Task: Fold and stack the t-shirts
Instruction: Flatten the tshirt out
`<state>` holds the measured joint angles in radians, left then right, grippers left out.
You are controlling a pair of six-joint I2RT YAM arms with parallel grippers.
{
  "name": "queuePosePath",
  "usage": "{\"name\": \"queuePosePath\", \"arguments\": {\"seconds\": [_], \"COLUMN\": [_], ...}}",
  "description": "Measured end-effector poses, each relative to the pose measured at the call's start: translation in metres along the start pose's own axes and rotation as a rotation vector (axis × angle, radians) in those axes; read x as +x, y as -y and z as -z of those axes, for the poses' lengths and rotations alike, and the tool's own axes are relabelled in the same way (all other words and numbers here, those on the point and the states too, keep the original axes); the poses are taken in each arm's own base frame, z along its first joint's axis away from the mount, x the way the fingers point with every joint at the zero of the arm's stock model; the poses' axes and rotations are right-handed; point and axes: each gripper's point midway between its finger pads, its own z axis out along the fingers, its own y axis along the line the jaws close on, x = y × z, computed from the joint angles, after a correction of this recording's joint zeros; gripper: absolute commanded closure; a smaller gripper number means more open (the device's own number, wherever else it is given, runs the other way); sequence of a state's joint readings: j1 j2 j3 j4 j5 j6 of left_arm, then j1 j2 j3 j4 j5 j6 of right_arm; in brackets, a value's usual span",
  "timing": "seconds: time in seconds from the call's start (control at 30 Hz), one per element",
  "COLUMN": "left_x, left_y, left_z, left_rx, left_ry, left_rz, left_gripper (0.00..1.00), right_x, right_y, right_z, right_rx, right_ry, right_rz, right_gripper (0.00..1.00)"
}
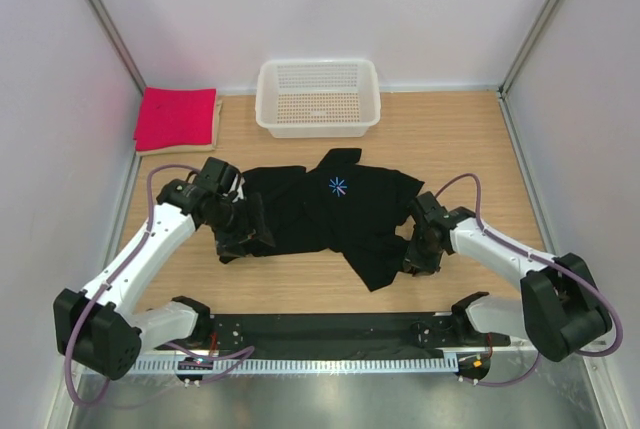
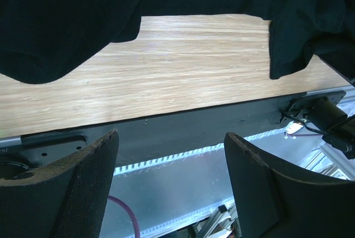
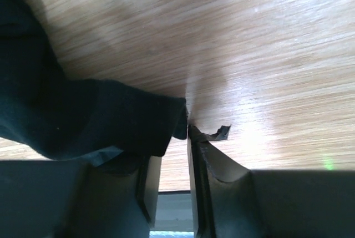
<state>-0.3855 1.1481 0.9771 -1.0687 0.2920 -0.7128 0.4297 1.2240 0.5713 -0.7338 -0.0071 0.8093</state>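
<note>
The black t-shirt (image 1: 330, 211) lies crumpled on the middle of the wooden table, its blue mark (image 1: 338, 186) facing up. My left gripper (image 1: 243, 234) is at the shirt's left edge. In the left wrist view it (image 2: 172, 138) is open with nothing between the fingers, and the black cloth (image 2: 61, 21) lies beyond them. My right gripper (image 1: 414, 249) is at the shirt's right side. In the right wrist view it (image 3: 186, 122) is closing beside an edge of the black cloth (image 3: 111, 116). The folded pink-red t-shirt (image 1: 176, 116) lies on the beige one (image 1: 214, 121) at the back left.
A white mesh basket (image 1: 318, 125) stands at the back centre, just behind the black shirt. White walls close in the left, right and back. A black rail (image 1: 330, 329) runs along the table's near edge between the arm bases.
</note>
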Motion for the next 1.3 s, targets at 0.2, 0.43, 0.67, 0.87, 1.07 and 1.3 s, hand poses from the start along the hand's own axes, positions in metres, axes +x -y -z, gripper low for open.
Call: {"name": "queuePosePath", "arguments": {"seconds": [0.2, 0.43, 0.67, 0.87, 1.07, 1.3], "left_x": [0.000, 0.000, -0.002, 0.001, -0.017, -0.028], "left_y": [-0.001, -0.003, -0.019, -0.040, -0.050, -0.058], "left_z": [-0.001, -0.002, -0.005, -0.014, 0.004, 0.017], "left_rx": [-0.004, -0.015, -0.092, -0.164, -0.212, -0.272], "left_ry": [-0.005, -0.004, 0.020, 0.023, 0.160, 0.248], "left_rz": [-0.013, -0.011, 0.032, 0.117, 0.149, 0.171], "left_gripper": [0.22, 0.18, 0.23, 0.25, 0.21, 0.19], "right_x": [-0.004, -0.011, -0.031, -0.081, -0.115, -0.145], "right_y": [-0.001, -0.004, -0.018, -0.036, -0.006, 0.026], "right_z": [-0.002, 0.000, 0.058, 0.159, 0.230, 0.301], "right_rx": [0.006, 0.014, -0.026, -0.083, 0.034, 0.124], "right_ry": [0.004, 0.015, 0.100, 0.351, 0.592, 0.861], "right_rz": [0.024, 0.067, 0.064, 0.053, 0.002, -0.109], "right_gripper": [0.89, 0.99, 0.99, 0.99, 0.99, 0.99]}}
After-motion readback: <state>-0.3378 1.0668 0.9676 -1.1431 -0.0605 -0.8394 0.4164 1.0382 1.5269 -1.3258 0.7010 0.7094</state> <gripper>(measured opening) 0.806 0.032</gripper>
